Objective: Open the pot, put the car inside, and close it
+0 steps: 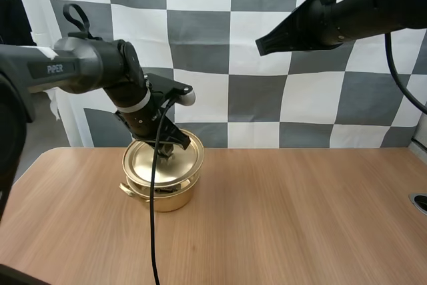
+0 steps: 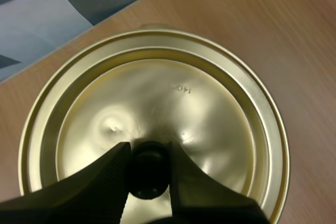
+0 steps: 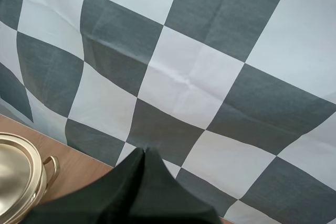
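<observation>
Left gripper (image 2: 148,149) around lid knob (image 2: 147,179); pot (image 1: 162,197) on wooden table (image 1: 300,218).

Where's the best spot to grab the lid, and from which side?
By the black knob in its middle, from straight above. The lid is a wide, shallow disc, so only the knob sticks up to pinch. The left gripper has its jaws on it that way.

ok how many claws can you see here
2. The left claw pinches the black knob on the pot lid. The right claw hangs shut, high above the table, to the right of the pot.
</observation>
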`<state>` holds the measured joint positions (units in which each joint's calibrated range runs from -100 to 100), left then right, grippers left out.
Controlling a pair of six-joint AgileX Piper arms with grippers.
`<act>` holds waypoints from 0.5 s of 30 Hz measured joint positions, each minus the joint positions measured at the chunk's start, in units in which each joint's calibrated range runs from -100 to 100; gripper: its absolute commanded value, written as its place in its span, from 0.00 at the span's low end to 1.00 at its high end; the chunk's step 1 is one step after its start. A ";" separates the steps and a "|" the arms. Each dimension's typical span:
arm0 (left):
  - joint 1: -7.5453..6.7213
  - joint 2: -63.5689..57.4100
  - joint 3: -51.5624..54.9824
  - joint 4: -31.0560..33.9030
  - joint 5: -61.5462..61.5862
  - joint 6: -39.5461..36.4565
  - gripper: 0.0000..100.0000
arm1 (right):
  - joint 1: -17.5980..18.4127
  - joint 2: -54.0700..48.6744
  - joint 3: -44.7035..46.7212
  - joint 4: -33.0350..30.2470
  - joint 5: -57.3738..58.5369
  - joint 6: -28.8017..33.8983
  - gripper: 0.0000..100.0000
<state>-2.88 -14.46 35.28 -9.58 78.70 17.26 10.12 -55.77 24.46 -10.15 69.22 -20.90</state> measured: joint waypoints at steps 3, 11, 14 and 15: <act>0.00 1.50 0.13 0.11 -2.85 0.00 0.00 | 0.00 0.00 0.00 0.00 0.00 0.00 0.00; 0.00 4.20 0.13 0.35 -6.00 0.18 0.00 | 0.00 0.00 0.00 0.00 0.00 0.00 0.00; 0.00 5.07 0.13 0.35 -6.19 0.28 0.00 | 0.00 0.00 0.00 0.00 0.16 0.00 0.00; 0.00 5.05 0.13 0.35 -6.19 0.28 0.00 | 0.00 0.00 0.00 0.00 0.16 0.00 0.00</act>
<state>-2.88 -9.41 35.41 -9.23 72.50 17.54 10.12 -55.77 24.46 -10.15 69.38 -20.90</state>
